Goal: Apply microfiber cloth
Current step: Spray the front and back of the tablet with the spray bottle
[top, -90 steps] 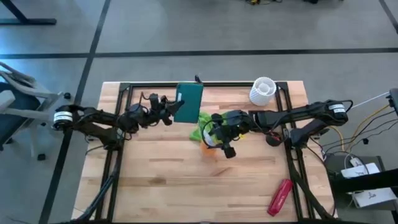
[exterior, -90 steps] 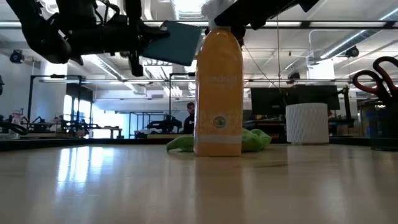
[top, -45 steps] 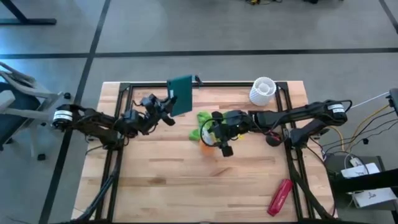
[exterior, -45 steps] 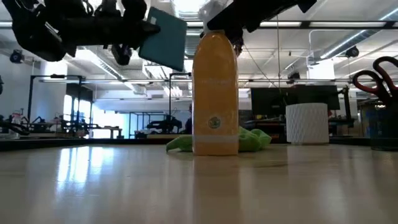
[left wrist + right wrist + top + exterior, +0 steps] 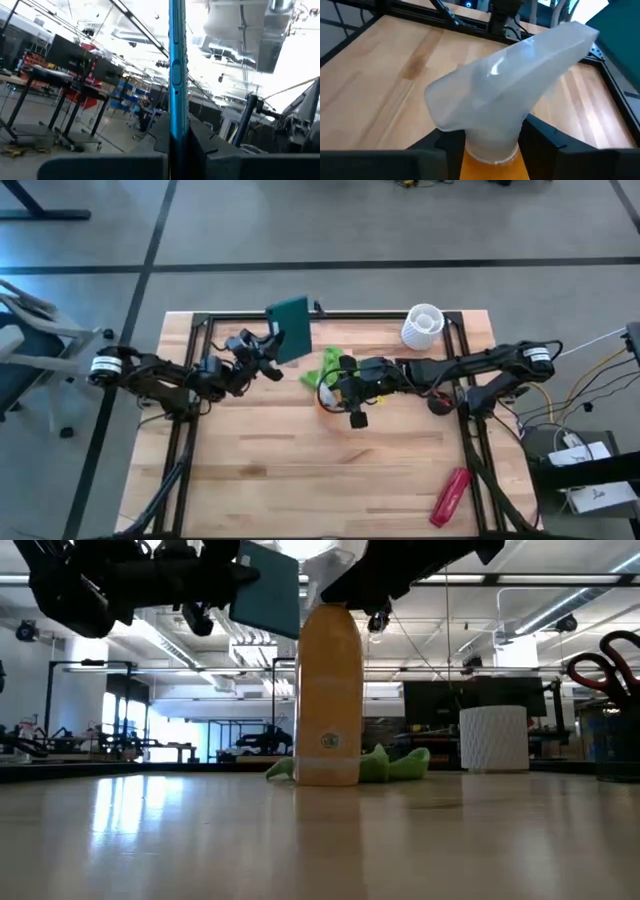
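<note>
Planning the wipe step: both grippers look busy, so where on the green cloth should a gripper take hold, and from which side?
Judging from the high view, pinch the raised crumpled fold of the microfiber cloth from straight above, at its end toward the table's back edge. It lies bunched on the table, and the orange spray bottle, held by the right gripper, blocks the near side. The left gripper holds the dark device.

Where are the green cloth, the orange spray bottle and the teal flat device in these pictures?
green cloth (image 5: 395, 764): low view, on the bunched fold right of the bottle.
orange spray bottle (image 5: 328, 700): low view, on the middle of its orange body.
teal flat device (image 5: 290, 326): high view, on the middle of its flat face.
</note>
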Controlling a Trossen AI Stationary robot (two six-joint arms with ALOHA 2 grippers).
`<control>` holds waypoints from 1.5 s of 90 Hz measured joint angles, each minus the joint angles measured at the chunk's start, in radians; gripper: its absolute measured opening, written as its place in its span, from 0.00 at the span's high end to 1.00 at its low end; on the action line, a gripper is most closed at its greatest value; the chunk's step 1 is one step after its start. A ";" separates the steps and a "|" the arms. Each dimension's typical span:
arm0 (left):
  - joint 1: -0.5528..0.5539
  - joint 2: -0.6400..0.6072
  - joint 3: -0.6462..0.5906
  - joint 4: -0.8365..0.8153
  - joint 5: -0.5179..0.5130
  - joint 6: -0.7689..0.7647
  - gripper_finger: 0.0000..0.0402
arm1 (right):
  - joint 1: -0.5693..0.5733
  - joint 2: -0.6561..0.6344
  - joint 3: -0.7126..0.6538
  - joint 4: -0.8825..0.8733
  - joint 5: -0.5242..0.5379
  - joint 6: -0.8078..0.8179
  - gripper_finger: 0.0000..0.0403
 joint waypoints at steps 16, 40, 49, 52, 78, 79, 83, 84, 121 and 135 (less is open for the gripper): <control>0.000 0.000 0.003 0.015 0.001 0.000 0.99 | 0.000 0.000 0.000 -0.005 -0.006 -0.012 0.56; 0.000 -0.006 -0.002 0.012 -0.005 0.050 0.98 | 0.001 -0.002 -0.001 -0.006 -0.010 -0.017 0.50; 0.000 -0.017 -0.004 0.014 -0.009 0.063 0.98 | 0.003 -0.016 -0.003 -0.020 -0.010 -0.012 0.48; 0.000 -0.019 -0.005 0.014 -0.010 0.070 0.98 | 0.003 -0.023 -0.004 -0.023 -0.010 -0.012 0.47; 0.000 -0.021 -0.012 -0.035 -0.022 0.076 0.98 | 0.003 -0.054 -0.005 -0.015 -0.021 -0.035 0.33; 0.000 -0.021 -0.013 -0.036 -0.026 0.078 0.98 | 0.003 -0.054 -0.005 -0.011 -0.022 -0.035 0.32; -0.001 -0.021 -0.017 -0.037 -0.049 0.089 0.98 | 0.000 -0.054 -0.004 0.003 -0.035 -0.038 0.29; -0.001 -0.021 -0.018 -0.037 -0.056 0.092 0.98 | -0.001 -0.054 -0.004 0.005 -0.038 -0.039 0.29; 0.000 -0.056 -0.064 -0.036 -0.112 0.087 0.98 | -0.070 -0.062 -0.003 -0.016 -0.208 -0.103 0.17; 0.000 -0.056 -0.063 -0.045 -0.111 0.086 0.98 | -0.114 -0.069 -0.002 -0.008 -0.230 -0.163 0.18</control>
